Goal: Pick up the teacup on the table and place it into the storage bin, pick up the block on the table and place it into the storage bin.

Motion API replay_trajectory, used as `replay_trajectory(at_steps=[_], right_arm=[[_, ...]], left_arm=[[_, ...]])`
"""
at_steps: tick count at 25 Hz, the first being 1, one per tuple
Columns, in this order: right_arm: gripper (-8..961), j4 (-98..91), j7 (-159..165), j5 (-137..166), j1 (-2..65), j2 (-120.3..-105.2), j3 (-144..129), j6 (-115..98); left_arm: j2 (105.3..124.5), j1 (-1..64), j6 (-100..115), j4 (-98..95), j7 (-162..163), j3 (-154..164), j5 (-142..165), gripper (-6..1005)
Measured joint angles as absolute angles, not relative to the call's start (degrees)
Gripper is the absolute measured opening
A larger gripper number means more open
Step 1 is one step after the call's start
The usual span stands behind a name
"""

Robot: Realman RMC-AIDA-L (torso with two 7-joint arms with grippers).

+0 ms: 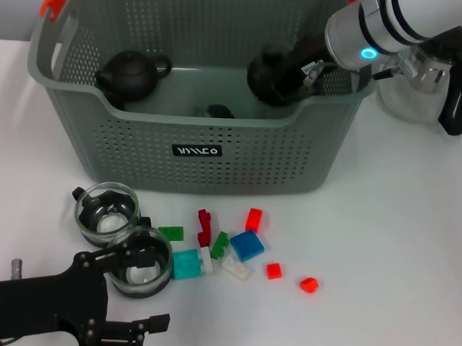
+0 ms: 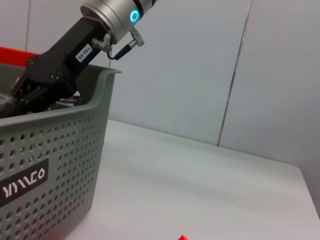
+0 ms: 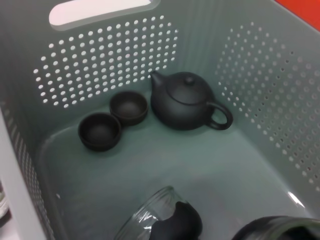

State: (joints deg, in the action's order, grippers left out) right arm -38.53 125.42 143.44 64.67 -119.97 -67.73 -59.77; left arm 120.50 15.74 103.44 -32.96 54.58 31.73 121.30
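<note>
My right gripper (image 1: 277,75) hangs inside the storage bin (image 1: 215,180), down over the bin's right end, with my right arm reaching in over the right rim. From the wrist camera, a clear glass cup (image 3: 150,215) shows low in the bin. I cannot tell whether my fingers are closed on it or apart from it. Farther along the bin floor, away from this gripper, stand a dark teapot (image 3: 185,102) and two small dark cups, one (image 3: 129,106) just beside the other (image 3: 100,131), both near the teapot's spout. A small black label (image 1: 197,151) with white letters sits on the bin's front wall.

My left gripper (image 1: 145,288) is low over the table (image 1: 397,226), in front of the bin and well apart from my right one. Its fingers are spread wide. One glass teacup (image 1: 142,270) stands right at its farther finger, and whether they touch I cannot tell. A second glass teacup (image 1: 107,210) stands just beyond, the two cups touching or nearly so.

The blocks lie scattered on the table to the right of my left gripper. A teal block (image 1: 186,264) is closest, just beside the nearer teacup. Past it are a blue block (image 1: 247,245), a white one (image 1: 237,269), green ones (image 1: 170,233) and several red ones (image 1: 253,219), all in front of the bin. A glass kettle (image 1: 419,81) with a black handle stands on the table just outside the bin, to the right of my right arm.
</note>
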Motion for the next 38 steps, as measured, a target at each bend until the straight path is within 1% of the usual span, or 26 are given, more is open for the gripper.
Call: replay_trajectory(at_steps=[1,9,15,20,26,31,34,38], right_arm=[[65,-38.5,125.4,143.4,64.7,-119.97,-67.8,-59.9],[246,-40.1,125.8,143.4,64.6,-119.97,-67.9,-61.2],[493,-44.7,126.4,143.2,63.8,-120.04,-67.4,-62.7],[735,-53.7,127.6,140.4,61.9,-120.07,-67.2,-66.3],[840,-66.7,126.9,130.6,56.5,-119.96,-66.8,-72.9],[838,-75.7,120.5,120.9,49.2,-120.01,-66.9,-79.7],[836,-78.3,117.5,116.4,45.4,-119.69,-66.3,-83.5],[835,-80.1,114.2,112.9,41.9,-119.57,-64.1,-91.1]], left_arm=[[120.50,15.7,103.4,-33.0,54.6,31.7,121.3,913],[120.50,15.7,103.5,-33.0,54.6,31.7,121.3,913],[120.50,15.7,103.7,-33.0,54.6,31.7,121.3,913],[120.34,15.7,104.0,-33.0,54.9,31.6,121.3,913],[120.26,15.7,104.0,-33.0,55.3,31.6,121.3,913],[120.24,15.7,104.0,-33.0,55.3,31.6,121.5,912],[120.23,15.8,104.0,-33.1,55.3,31.6,121.5,912],[120.23,15.8,104.1,-33.2,55.3,31.6,121.4,912]])
